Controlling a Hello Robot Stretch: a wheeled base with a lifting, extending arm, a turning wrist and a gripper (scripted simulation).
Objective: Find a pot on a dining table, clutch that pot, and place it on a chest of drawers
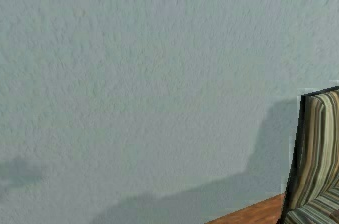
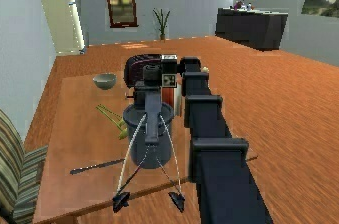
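A blue-grey pot (image 2: 147, 135) is over the wooden dining table (image 2: 72, 125) near its right edge in the arm side view. My dark arm (image 2: 212, 130) rises from the bottom edge beside the table. The gripper (image 2: 149, 200) sits right at the pot, its dark body above the pot and its two thin fingers (image 2: 127, 180) running down across it toward the table's near edge. I cannot tell whether it holds the pot. A dark chest of drawers (image 2: 252, 25) stands against the far wall at the upper right.
On the table lie a grey bowl (image 2: 104, 80), a yellowish utensil (image 2: 109, 115) and a thin dark utensil (image 2: 97, 165), with a dark red object (image 2: 137, 66) behind. A striped chair (image 2: 2, 155) (image 1: 327, 150) stands close by. A pale wall (image 1: 127, 100) lies ahead. Open wood floor (image 2: 297, 110) spreads right.
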